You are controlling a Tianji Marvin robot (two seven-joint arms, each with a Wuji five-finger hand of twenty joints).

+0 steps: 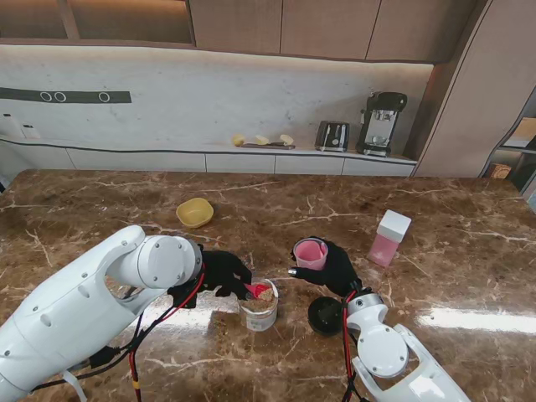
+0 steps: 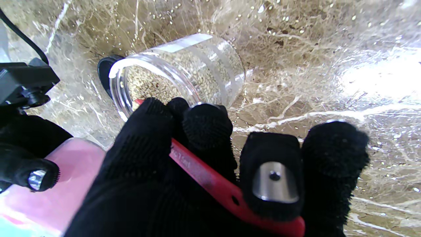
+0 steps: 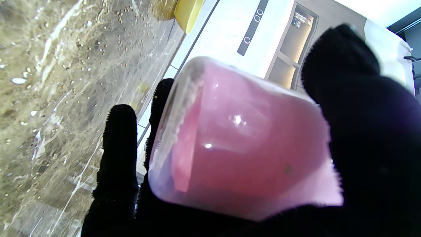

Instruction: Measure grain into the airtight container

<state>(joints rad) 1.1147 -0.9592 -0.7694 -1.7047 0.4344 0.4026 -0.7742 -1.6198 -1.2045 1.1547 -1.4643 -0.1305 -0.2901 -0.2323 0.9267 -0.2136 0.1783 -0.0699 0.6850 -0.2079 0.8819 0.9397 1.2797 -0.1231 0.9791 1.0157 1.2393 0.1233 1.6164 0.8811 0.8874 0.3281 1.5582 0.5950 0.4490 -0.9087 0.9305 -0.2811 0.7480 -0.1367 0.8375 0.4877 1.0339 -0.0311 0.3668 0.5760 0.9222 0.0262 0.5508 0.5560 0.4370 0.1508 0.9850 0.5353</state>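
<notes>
Clear grain jar [image 1: 260, 308] under left robot hand [image 1: 224, 273] gripping red scoop [image 1: 256, 291].

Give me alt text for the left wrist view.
The left hand holds a red scoop at the mouth of a clear jar of grain on the marble table. A pink cup shows beside it.
</notes>
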